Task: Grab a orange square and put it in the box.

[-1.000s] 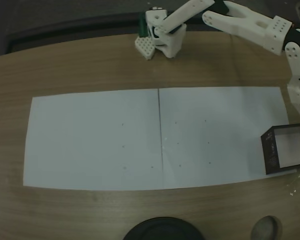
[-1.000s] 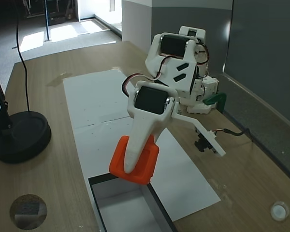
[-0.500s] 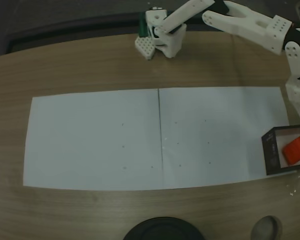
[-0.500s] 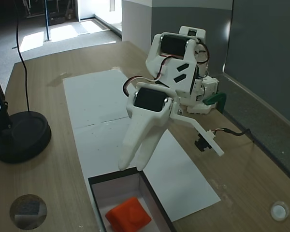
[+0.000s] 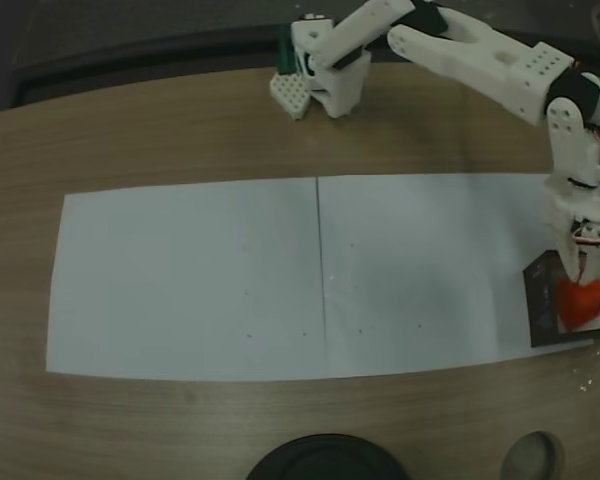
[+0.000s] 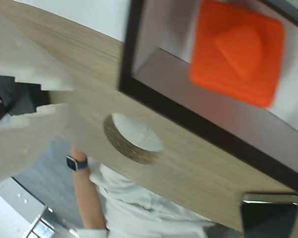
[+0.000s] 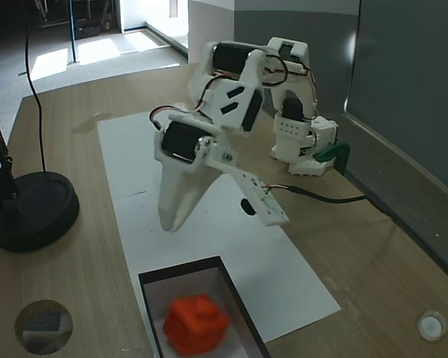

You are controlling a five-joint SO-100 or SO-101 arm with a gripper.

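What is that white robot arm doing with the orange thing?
The orange square is lying inside the box, so that job looks finished. The white arm's gripper hangs empty over the white paper, a little way from the box, with its fingers close together. In the wrist view the orange block sits on the box's pale floor, and a person in a white shirt with a wristwatch is by the table's edge.

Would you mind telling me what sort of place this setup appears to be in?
Probably an office or lab: a long wooden table covered with white paper sheets, a round black stand base, grey partition walls, and a sunlit corridor floor beyond.
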